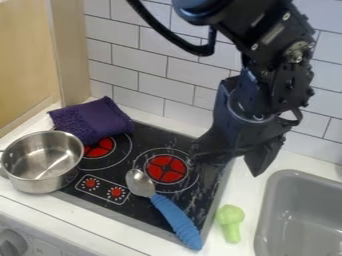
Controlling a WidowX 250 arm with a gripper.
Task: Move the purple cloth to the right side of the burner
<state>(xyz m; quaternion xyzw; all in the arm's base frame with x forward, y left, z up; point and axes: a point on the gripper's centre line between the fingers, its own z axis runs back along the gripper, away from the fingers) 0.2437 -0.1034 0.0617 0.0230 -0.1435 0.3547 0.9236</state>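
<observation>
1. The purple cloth (95, 120) is laid, bunched, at the stove's (143, 207) back left corner, behind the metal pot (41, 161), partly over the left burner (99, 148).
2. The claw (235, 162) is held over the stove's right side, its fingers spread, with nothing pinched.
3. The blue-handled spoon (175, 217) is laid slantwise in front of the right burner (165, 169).
4. Green toy broccoli (230, 220) is placed on the worktop (248, 192), between stove and sink (294, 220).

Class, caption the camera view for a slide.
Purple cloth behind a metal pot, with a black robot arm over the stove.
</observation>
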